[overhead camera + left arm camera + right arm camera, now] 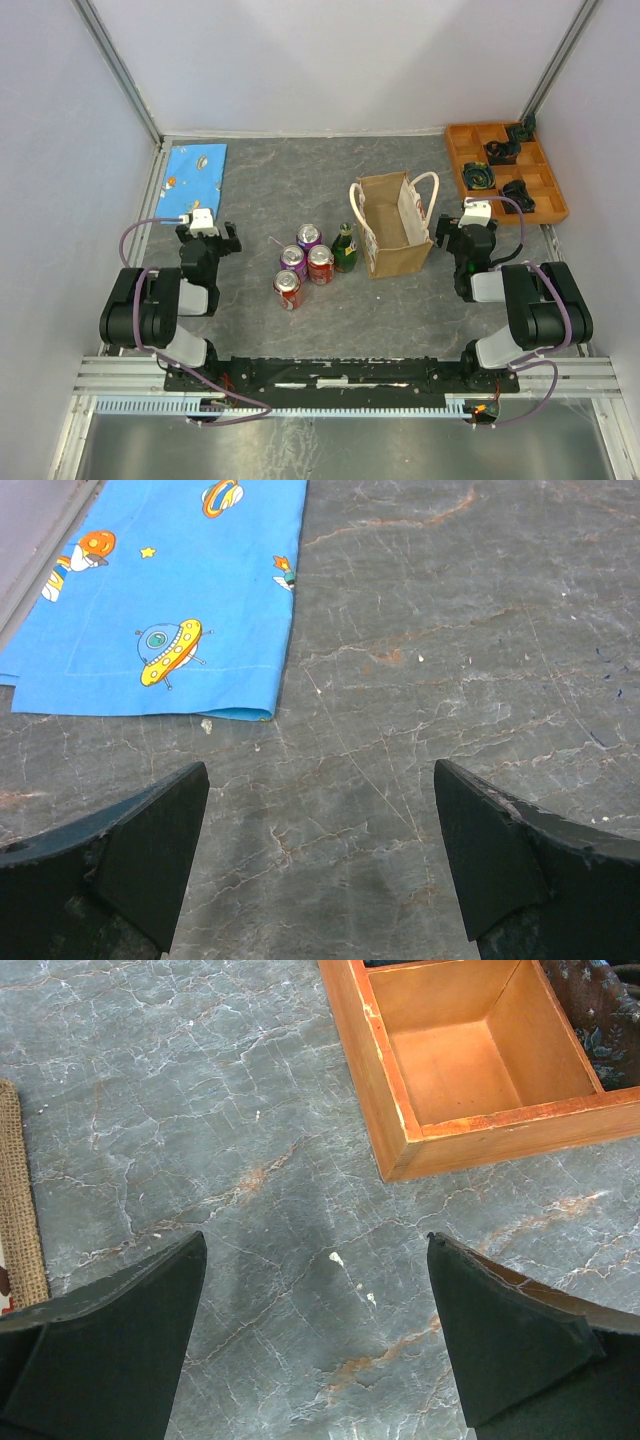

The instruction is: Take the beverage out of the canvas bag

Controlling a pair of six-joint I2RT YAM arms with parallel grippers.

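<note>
The tan canvas bag (392, 228) with white rope handles stands upright at the table's middle right; its edge shows at the left of the right wrist view (18, 1200). It looks empty inside. Left of it stand four cans (303, 264) and a green bottle (345, 248). My right gripper (462, 228) is open and empty just right of the bag, over bare table (315, 1250). My left gripper (207, 232) is open and empty at the left, over bare table (320, 780).
An orange compartment tray (470, 140) with dark items sits at the back right; its corner shows in the right wrist view (400, 1130). A blue patterned cloth (195, 172) lies at the back left, also in the left wrist view (170, 590). Walls enclose the table.
</note>
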